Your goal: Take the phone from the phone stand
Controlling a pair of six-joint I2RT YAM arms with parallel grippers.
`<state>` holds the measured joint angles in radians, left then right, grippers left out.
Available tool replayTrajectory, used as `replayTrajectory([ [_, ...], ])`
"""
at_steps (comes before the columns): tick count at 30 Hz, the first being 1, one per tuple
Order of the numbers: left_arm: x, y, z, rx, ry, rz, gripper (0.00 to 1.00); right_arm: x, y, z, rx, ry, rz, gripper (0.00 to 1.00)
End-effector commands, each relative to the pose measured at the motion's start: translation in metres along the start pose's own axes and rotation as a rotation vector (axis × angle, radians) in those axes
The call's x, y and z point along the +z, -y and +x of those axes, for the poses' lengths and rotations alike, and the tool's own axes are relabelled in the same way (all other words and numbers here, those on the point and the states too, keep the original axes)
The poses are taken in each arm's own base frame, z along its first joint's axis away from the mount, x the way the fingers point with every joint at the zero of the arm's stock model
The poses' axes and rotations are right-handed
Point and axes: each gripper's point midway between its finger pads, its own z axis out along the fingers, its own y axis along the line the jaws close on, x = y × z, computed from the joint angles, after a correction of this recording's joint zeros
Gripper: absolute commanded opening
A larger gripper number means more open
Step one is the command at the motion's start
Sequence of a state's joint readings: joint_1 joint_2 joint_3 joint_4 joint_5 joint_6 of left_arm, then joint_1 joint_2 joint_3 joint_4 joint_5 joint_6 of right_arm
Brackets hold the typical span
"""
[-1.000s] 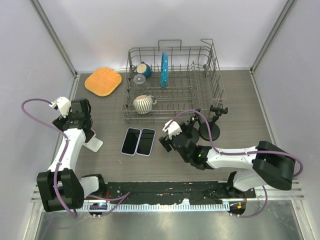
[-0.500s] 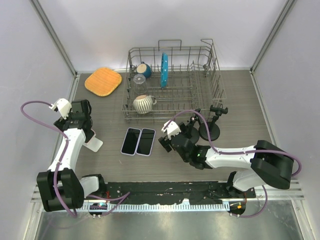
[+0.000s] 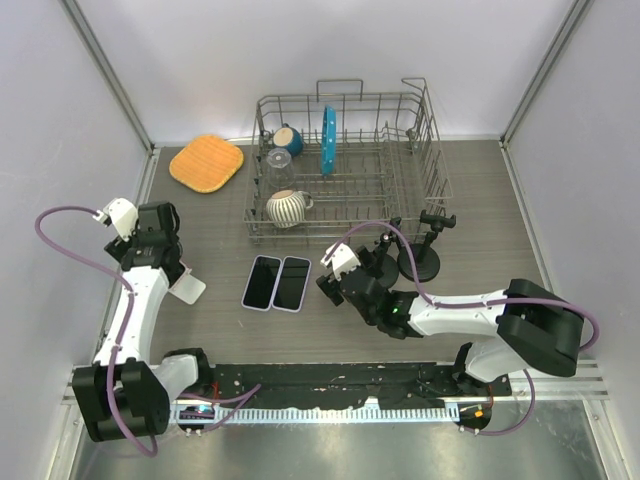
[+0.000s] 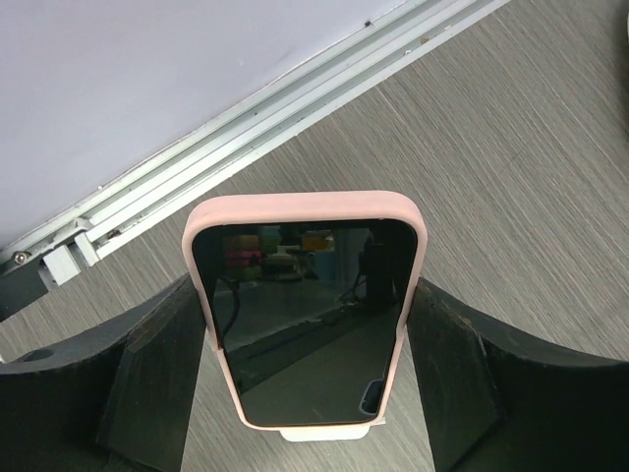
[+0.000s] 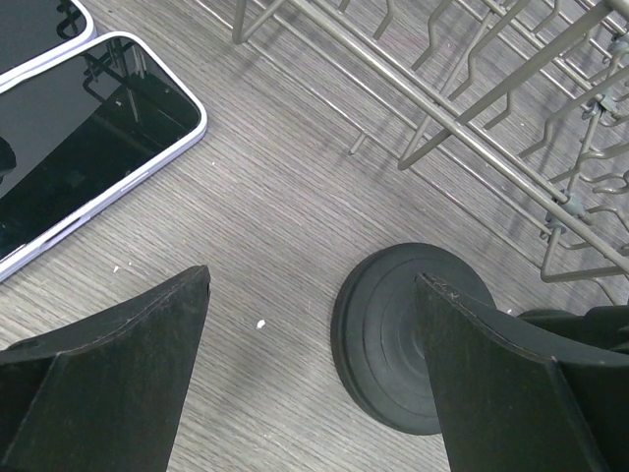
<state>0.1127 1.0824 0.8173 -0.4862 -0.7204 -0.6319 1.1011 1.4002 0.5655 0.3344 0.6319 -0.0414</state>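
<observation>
Along the counter's (image 3: pixel 500 200) left edge, edges the left end effector (image 4: pixel 307 285) slightly outward since a second ago, narrowed around the pink-cased phone (image 4: pixel 305 324), seemingly pinching its sides, with that phone apparently not yet lifted off the white phone stand (image 4: pixel 324 431).

Left arm (image 3: pixel 128 315): rises from its base at the near left corner and reaches far along the left side, with the elbow bent.
Left gripper (image 4: pixel 305 295): tilted downward, with its fingers (image 4: pixel 157 364) pressed against both long sides of the pink-cased phone (image 4: pixel 300 315).
Right arm (image 3: pixel 460 310): lies low, stretched left from its near-right base toward the middle.
Right gripper (image 5: pixel 313 280): fingers (image 5: pixel 118 364) spread wide, gripping nothing, close above the tabletop (image 5: pixel 275 226).
</observation>
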Motion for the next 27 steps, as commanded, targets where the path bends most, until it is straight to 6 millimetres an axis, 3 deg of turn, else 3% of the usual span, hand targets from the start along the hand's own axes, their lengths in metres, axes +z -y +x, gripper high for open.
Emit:
replayTrajectory([
  [1, -0.014, 0.002, -0.033, -0.039, 0.073, 0.039, 0.47, 0.002, 0.000, -0.024, 0.027, 0.053, 0.022, 0.89],
  [8, -0.029, 0.014, -0.040, 0.008, 0.044, 0.138, 0.33, 0.001, 0.001, -0.025, 0.029, 0.055, 0.028, 0.89],
  [18, -0.087, 0.051, -0.055, 0.107, -0.021, 0.400, 0.25, -0.005, 0.015, -0.032, 0.066, 0.097, 0.087, 0.89],
  [21, -0.113, 0.068, -0.049, 0.168, -0.057, 0.499, 0.23, -0.009, 0.024, -0.034, 0.092, 0.120, 0.127, 0.90],
  [24, -0.139, 0.087, -0.029, 0.237, -0.102, 0.590, 0.22, -0.016, 0.037, -0.037, 0.129, 0.145, 0.183, 0.89],
  [27, -0.174, 0.116, 0.007, 0.314, -0.177, 0.723, 0.23, -0.024, 0.052, -0.040, 0.173, 0.181, 0.240, 0.89],
])
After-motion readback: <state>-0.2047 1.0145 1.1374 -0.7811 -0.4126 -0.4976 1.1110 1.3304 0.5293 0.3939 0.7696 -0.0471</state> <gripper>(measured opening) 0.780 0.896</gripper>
